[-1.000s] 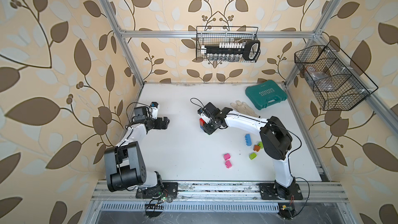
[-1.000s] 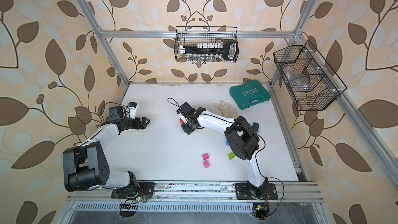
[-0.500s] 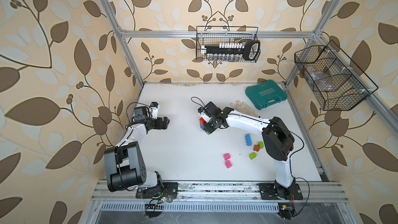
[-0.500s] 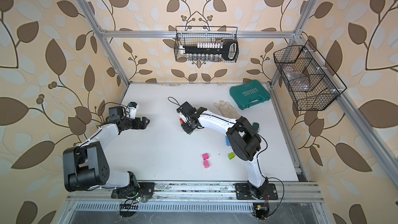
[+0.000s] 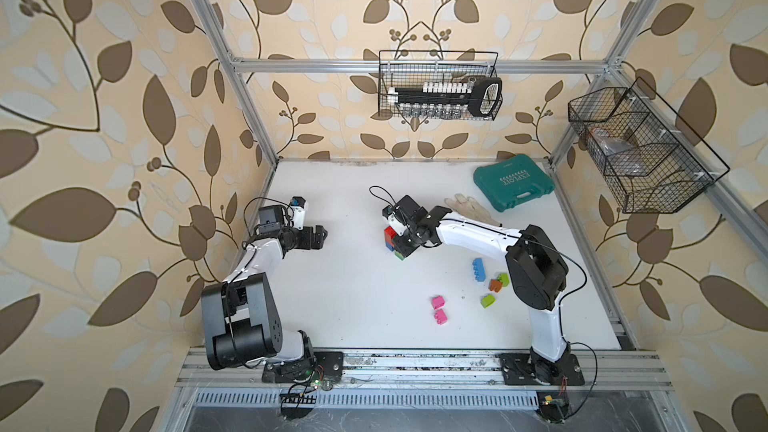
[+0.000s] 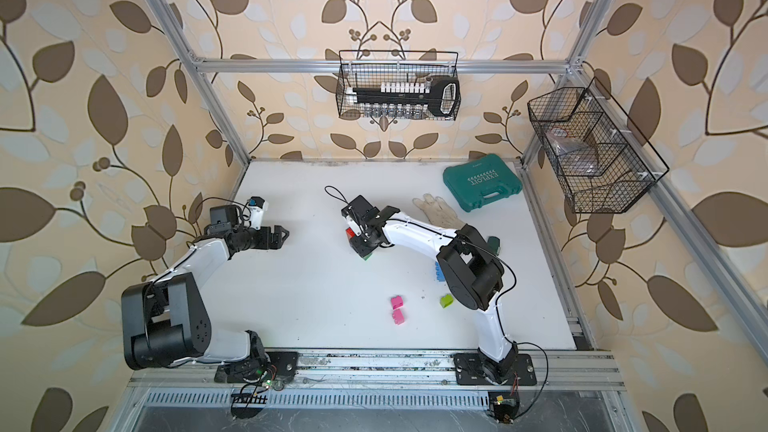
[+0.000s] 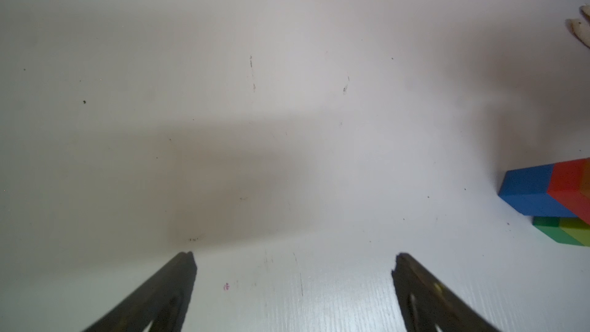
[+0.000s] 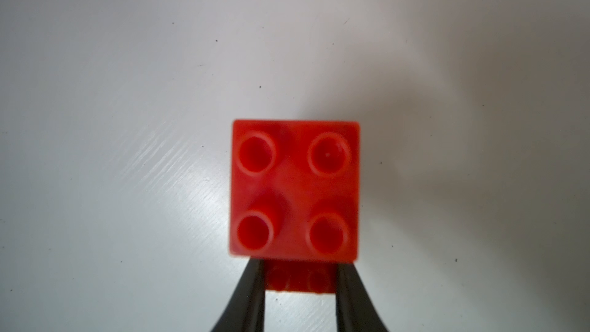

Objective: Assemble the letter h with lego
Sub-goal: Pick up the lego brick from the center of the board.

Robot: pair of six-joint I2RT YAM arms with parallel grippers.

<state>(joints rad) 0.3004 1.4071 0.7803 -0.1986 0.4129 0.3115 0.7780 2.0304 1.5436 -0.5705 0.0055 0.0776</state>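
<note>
two tools: left tool (image 7: 293,255) is spread wide and empty over bare bench (image 7: 287,106); right tool (image 8: 300,269) pinches a shadowed red piece (image 8: 300,279).
lego stack (image 5: 390,239): mid-bench, directly under the right tool; its red brick (image 8: 295,186) sits studs-up just past the fingertips.
nearer arm: right; the left wrist view catches the stack only at its edge.
loose bricks: pink bricks (image 5: 436,302) and light blue brick (image 5: 478,270), near the right arm's base.
in the way: probably nothing; glove (image 5: 469,207) and teal case (image 5: 513,188) lie well behind.
</note>
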